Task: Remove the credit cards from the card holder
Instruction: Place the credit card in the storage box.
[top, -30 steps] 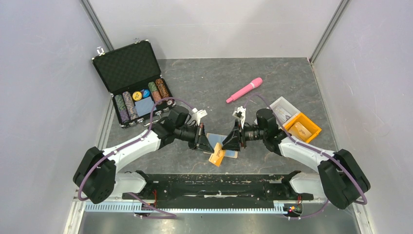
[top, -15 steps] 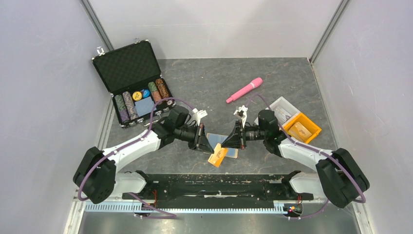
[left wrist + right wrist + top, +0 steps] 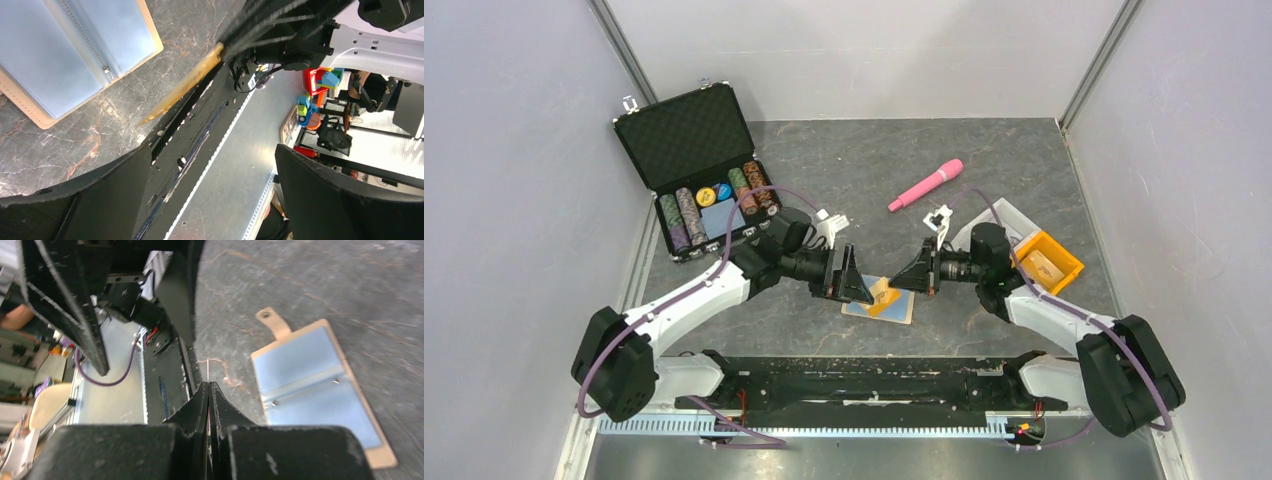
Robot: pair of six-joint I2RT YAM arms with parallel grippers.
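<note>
Right gripper (image 3: 208, 387) pinches thin card (image 3: 183, 85) — edge-on.

Tan wallet (image 3: 310, 385) with pale blue lining; yellow-orange card (image 3: 185, 84); dark grey desk (image 3: 854, 170) veined like marble; orange bin (image 3: 1064, 250).

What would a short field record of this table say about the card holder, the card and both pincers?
card holder: lying open on the table, pale blue lining up
credit card: out of the holder, gripped at one end by the right pincer
left pincer: open, holding nothing
right pincer: shut on the credit card
also there: open poker chip case, pink rod, orange tray
</note>
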